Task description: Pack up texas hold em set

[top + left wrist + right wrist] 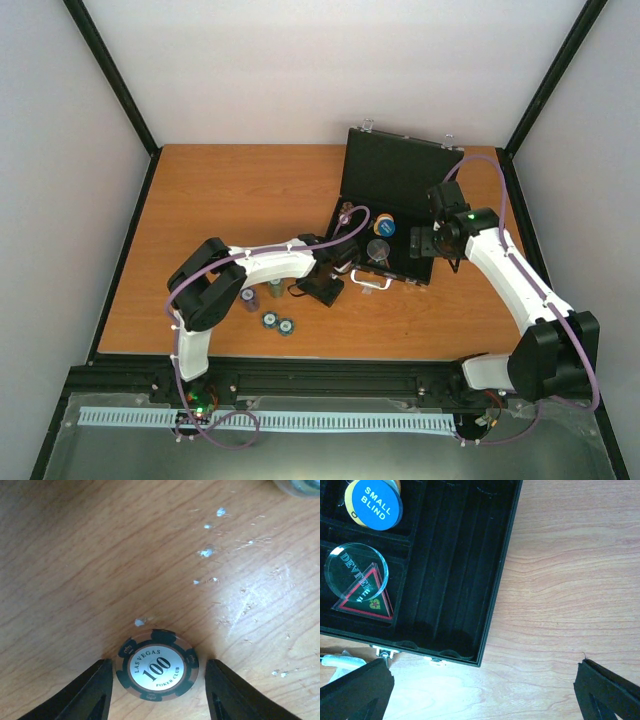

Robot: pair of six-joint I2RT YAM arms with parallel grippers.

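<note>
The poker chip (pixel 157 666) marked 100 lies flat on the wooden table (pixel 75 555), at the lower middle of the left wrist view. Whether more chips are under it I cannot tell. It is light, stiff and smooth at the rim, so I think it is best taken at two opposite points of the rim; squeezed off-centre, it may slip or tip.

The left gripper (pixel 158 664) has one jaw on each side of the chip, very near but with a thin gap, so it is not pinching yet.

In the top view, loose chips (pixel 278 323) lie to the lower left of the open black case (pixel 395 185). Inside the case are a blue disc (pixel 373 504), a clear round disc (pixel 356 570) and a triangular token (pixel 370 605).

The right gripper (pixel 485 667) hangs spread wide and empty over the case's lower right corner. There it may be in the way.
</note>
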